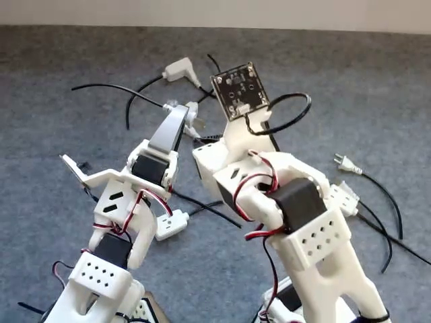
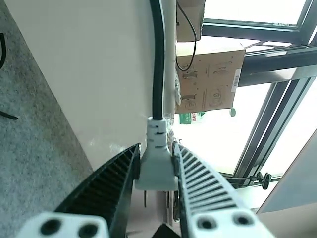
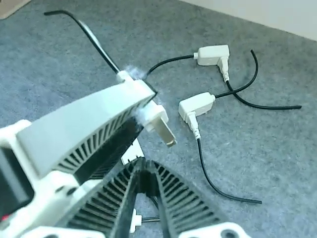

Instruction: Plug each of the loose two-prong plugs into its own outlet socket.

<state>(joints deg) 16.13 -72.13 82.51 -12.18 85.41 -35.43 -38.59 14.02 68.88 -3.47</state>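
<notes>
My left fingers point(image 2: 114, 183) clamp a white plug point(image 2: 157, 161) by its body, held above the grey carpet point(image 1: 67, 101). My right fingers point(image 3: 168, 198) are pressed together, holding nothing, near that plug. A second two-prong plug point(image 1: 345, 161) lies loose, well apart.

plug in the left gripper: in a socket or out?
Out. The left gripper clamps the plug above the carpet, and its prongs are bare.

Left gripper point(image 2: 156, 148) clamped, right gripper point(image 3: 144, 166) closed just beside it.
</notes>
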